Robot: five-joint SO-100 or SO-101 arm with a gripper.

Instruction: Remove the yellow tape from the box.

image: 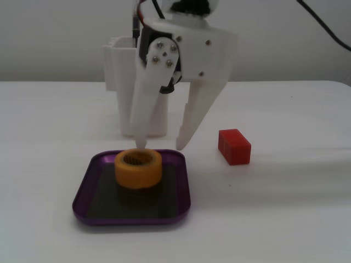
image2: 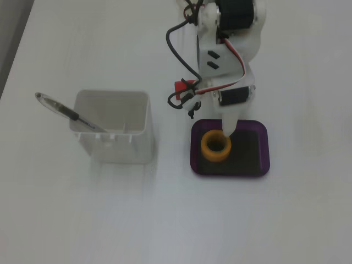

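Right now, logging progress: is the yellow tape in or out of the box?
In: yellow tape lies flat on the box floor.

**White bench, three things resting on it**

The bench [image: 296,219] is plain white. The purple box [image: 82,200] sits flat on it. In a fixed view, the red block [image: 235,146] lies right of the box and slightly behind it, apart. The white container [image2: 113,132] stands behind the box, near but not touching.
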